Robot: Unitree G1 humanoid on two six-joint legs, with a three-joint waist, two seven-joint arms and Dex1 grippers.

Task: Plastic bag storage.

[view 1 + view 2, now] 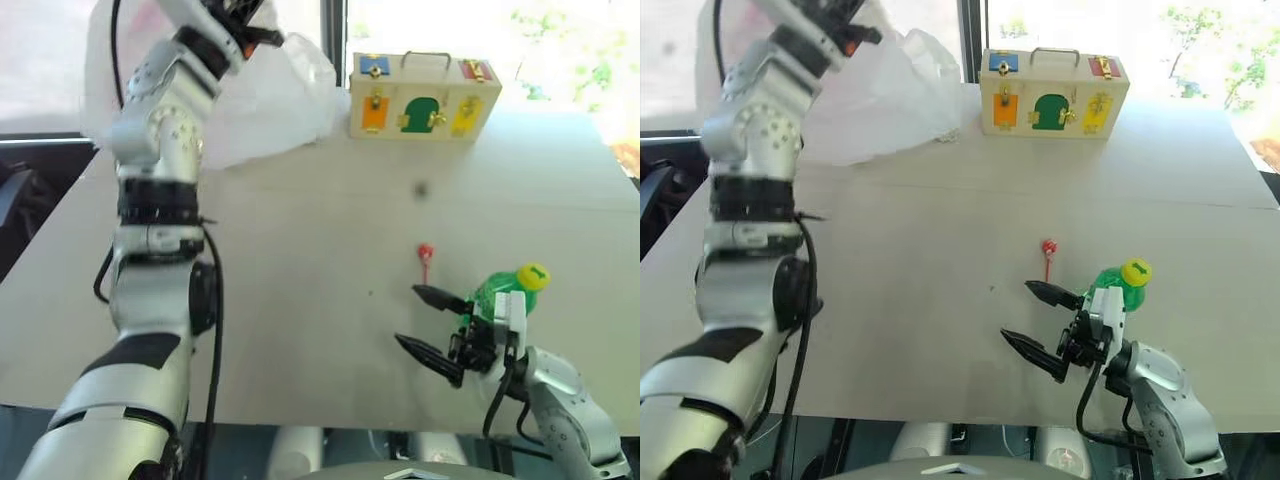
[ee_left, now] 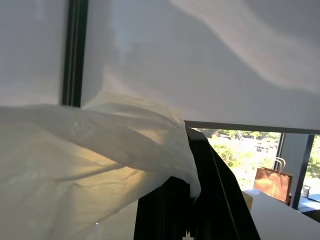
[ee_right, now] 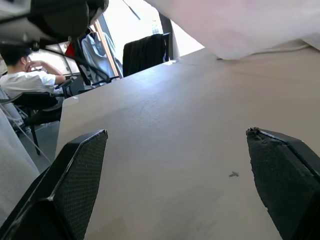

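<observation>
The plastic bag, thin and translucent white, is lifted at the table's far left corner, with its lower folds still resting on the tabletop. My left gripper is raised high above that corner and shut on the bag's upper part. In the left wrist view the film drapes over the closed black fingers. My right gripper hovers low near the table's front right, open, with nothing between its fingers.
A wooden box with coloured latches and a metal handle stands at the back of the table. A green bottle with a yellow cap is right beside my right wrist. A small red item lies just beyond the right gripper. A person sits past the table's left side.
</observation>
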